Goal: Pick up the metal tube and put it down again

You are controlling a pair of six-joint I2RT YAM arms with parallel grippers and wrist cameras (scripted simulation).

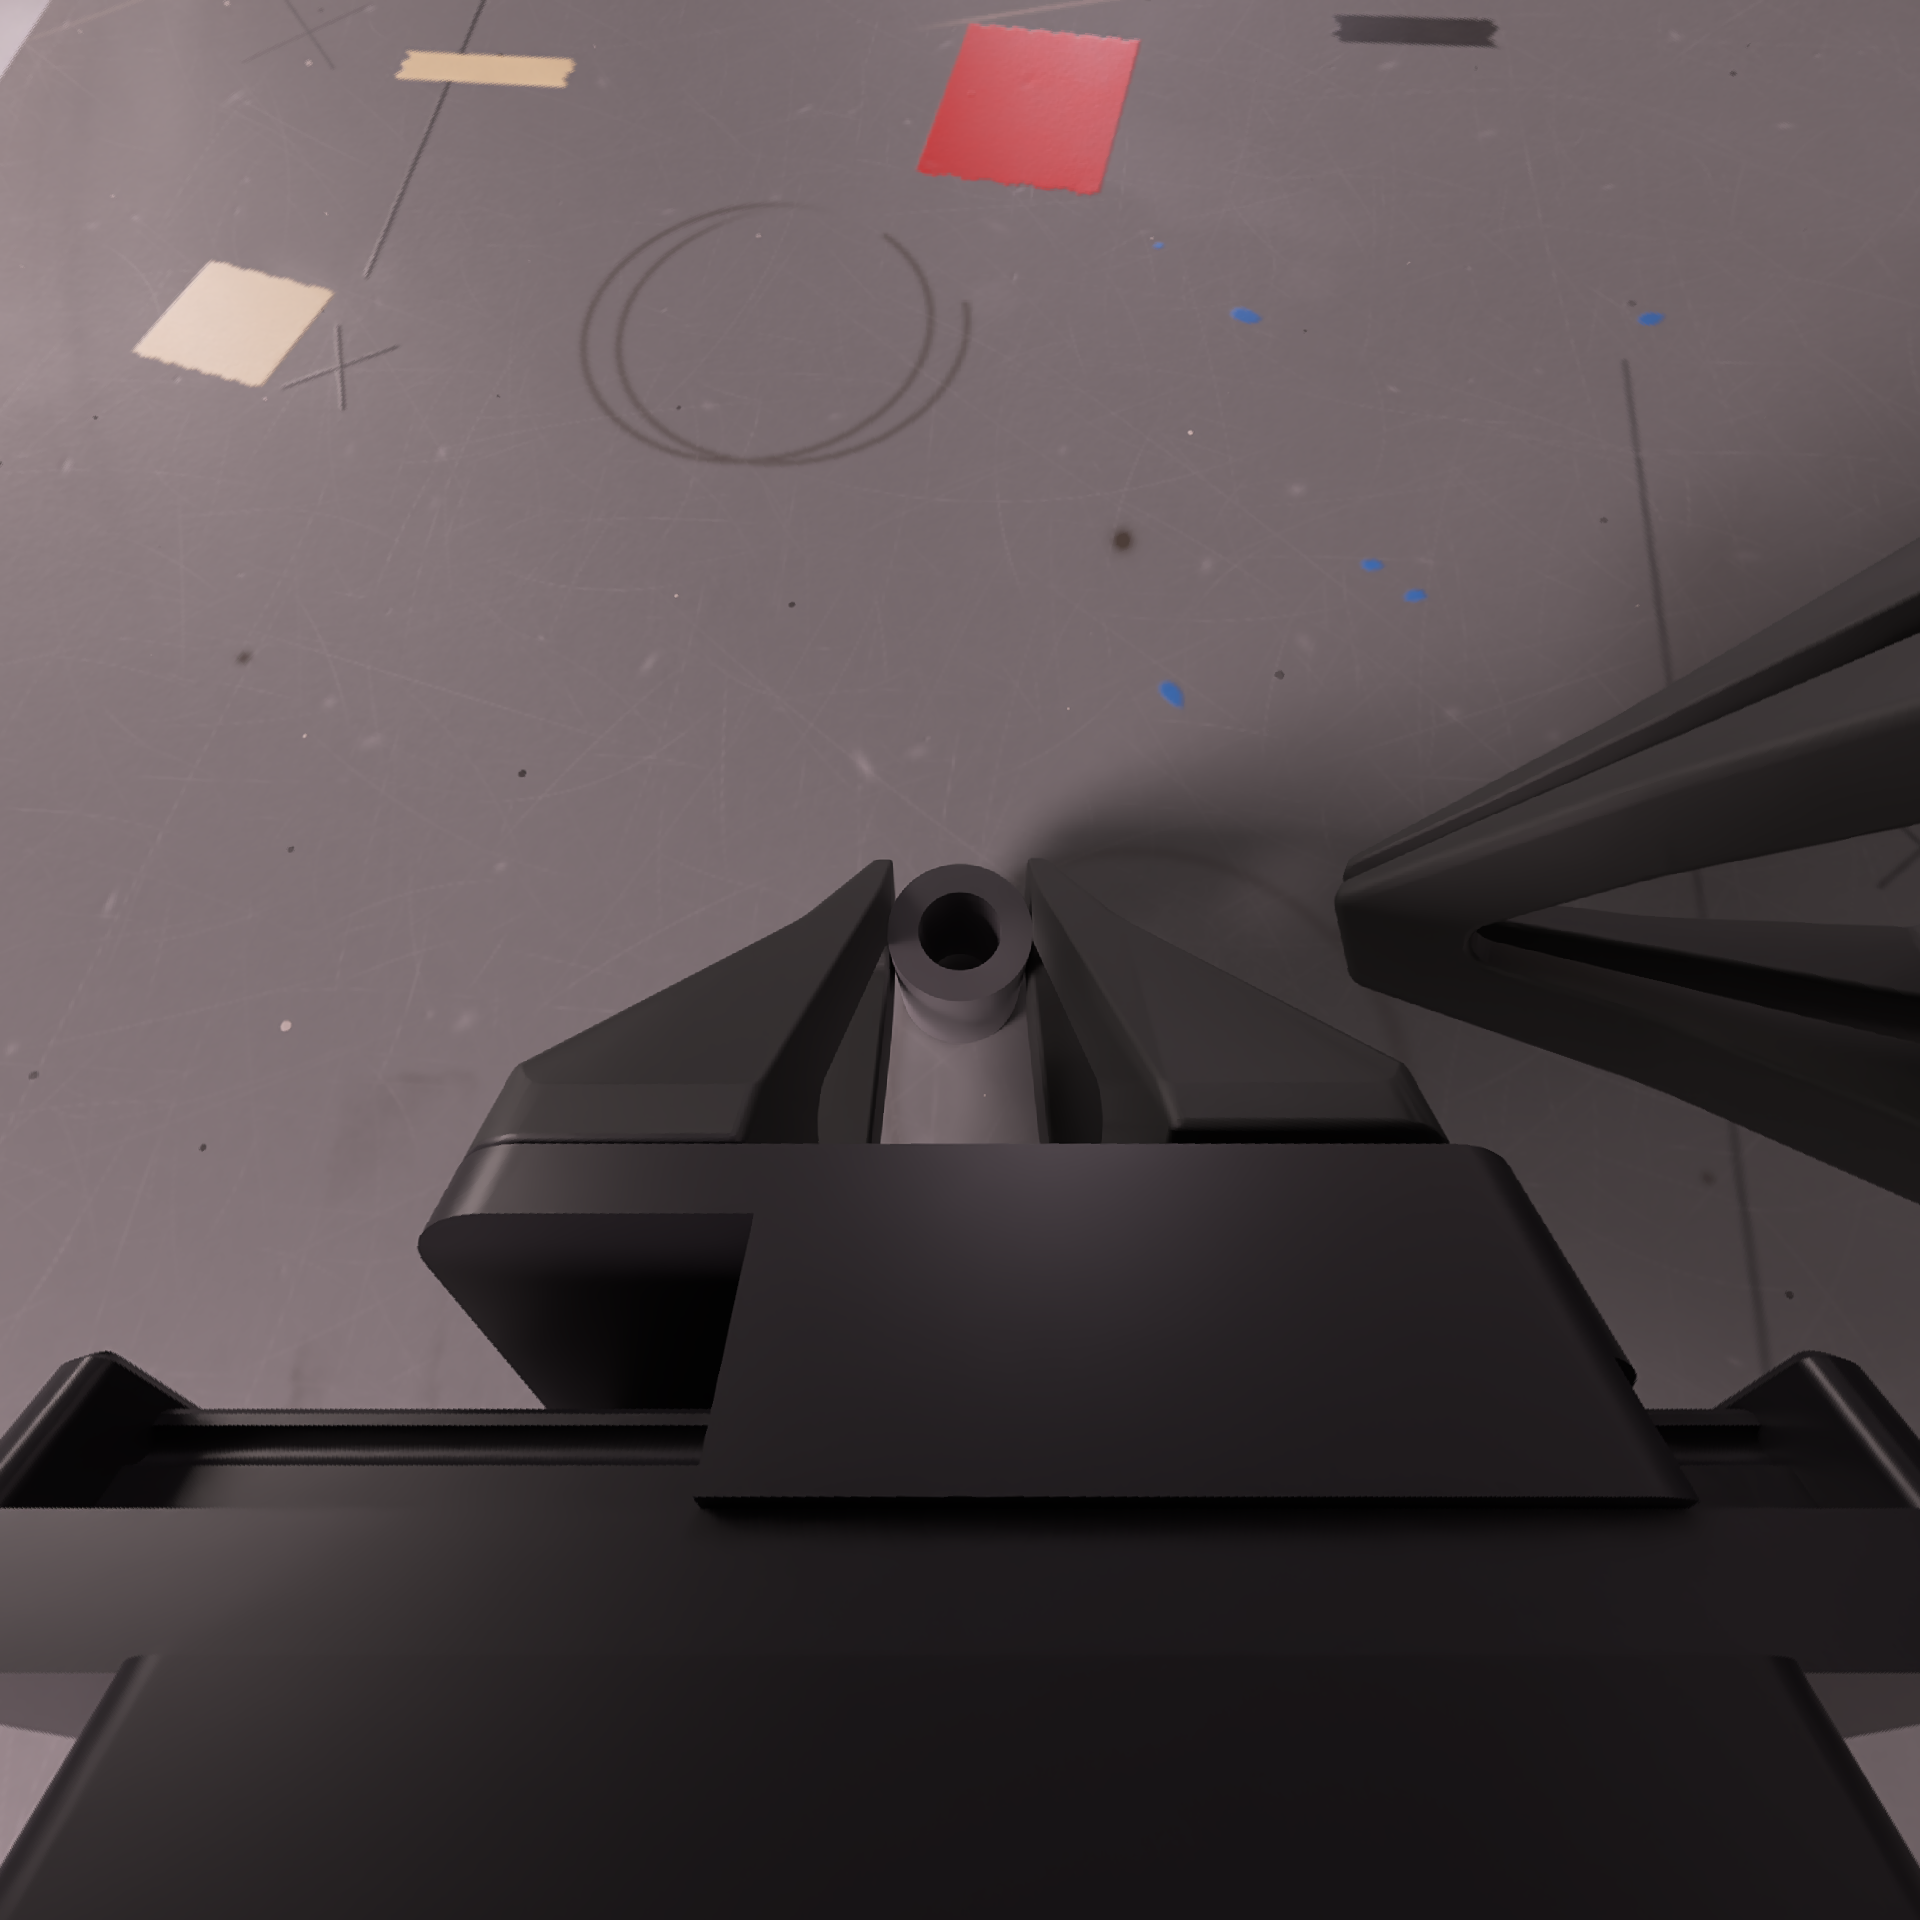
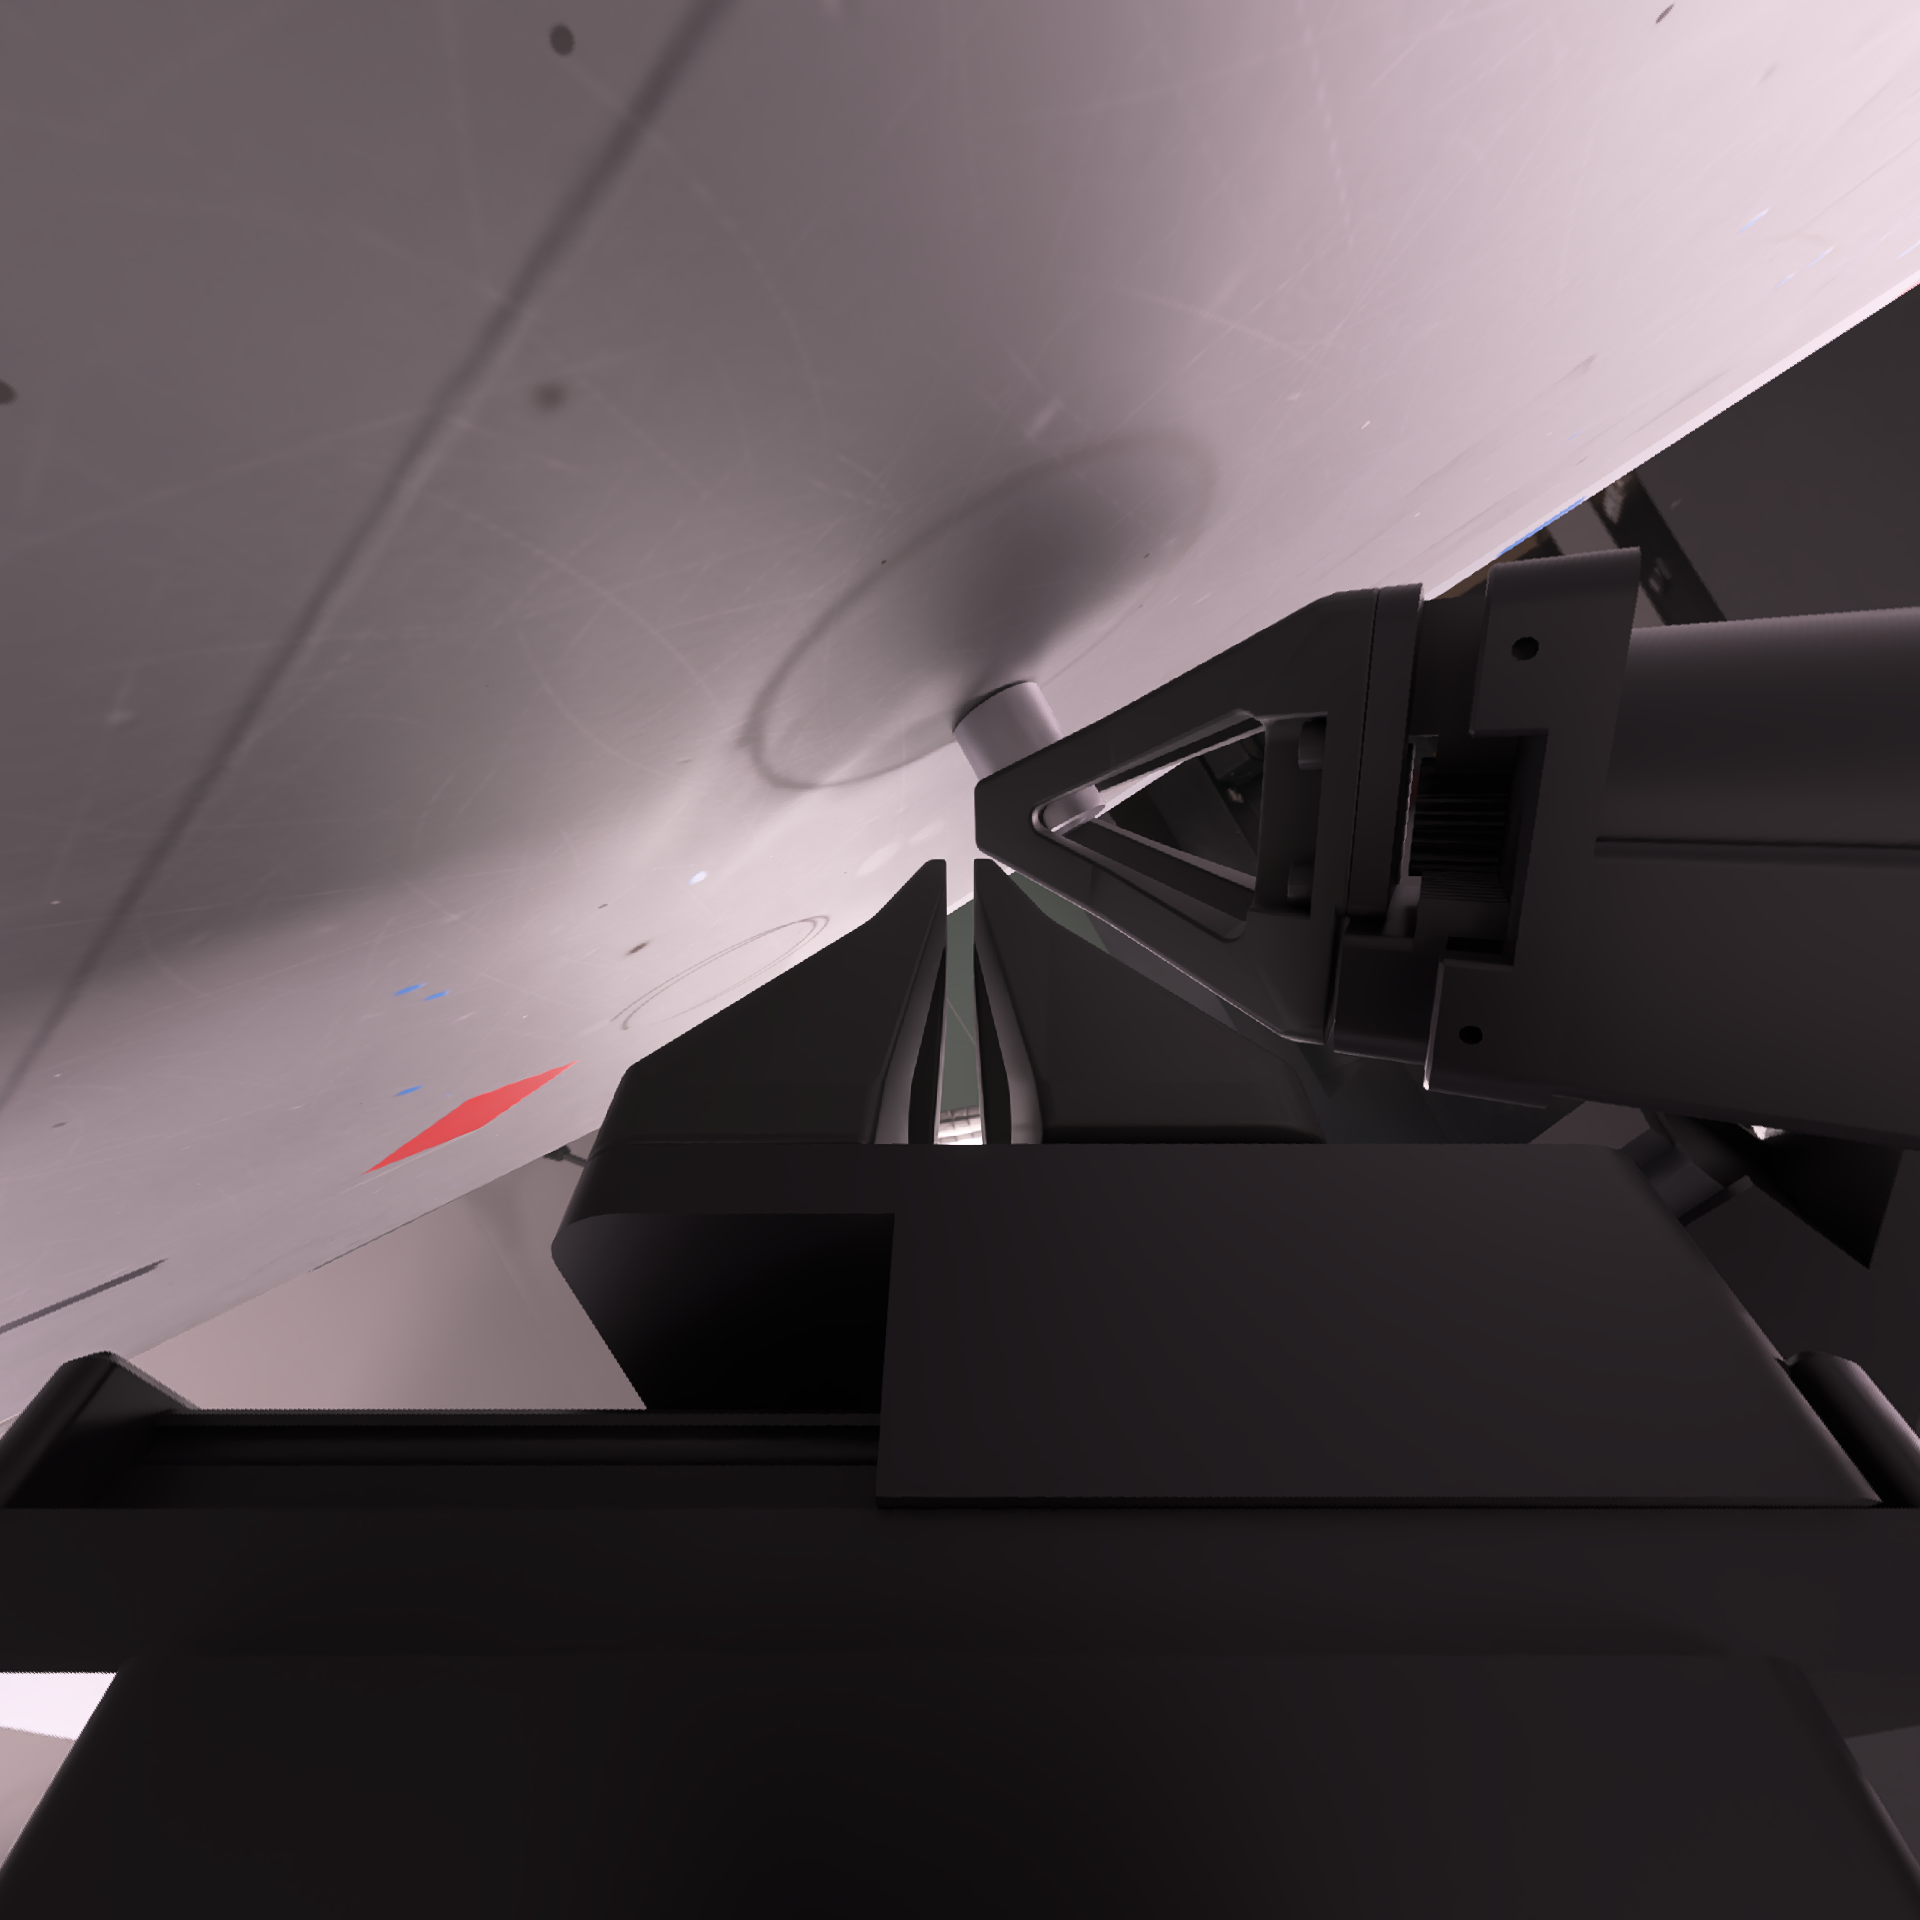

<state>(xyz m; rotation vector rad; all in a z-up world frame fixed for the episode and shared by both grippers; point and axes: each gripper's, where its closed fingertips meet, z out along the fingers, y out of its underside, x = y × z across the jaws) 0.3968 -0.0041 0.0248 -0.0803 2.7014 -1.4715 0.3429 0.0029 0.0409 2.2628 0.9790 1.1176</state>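
Observation:
The metal tube [image 1: 958,940] is a short grey hollow cylinder, seen end-on in the left wrist view. My left gripper [image 1: 958,875] is shut on it, one finger on each side, over the grey table [image 1: 727,675]. In the right wrist view the tube [image 2: 1006,719] sticks out of the left gripper [image 2: 1000,795] with its end close to the table; I cannot tell if it touches. My right gripper [image 2: 961,871] is shut and empty, just beside the left gripper. It also shows at the right of the left wrist view [image 1: 1351,920].
On the table lie a red patch [image 1: 1029,109], two beige tape pieces [image 1: 234,322] [image 1: 483,70], a black tape strip [image 1: 1415,29] and a drawn circle [image 1: 774,332]. The table's edge [image 2: 1351,582] runs diagonally behind the left arm.

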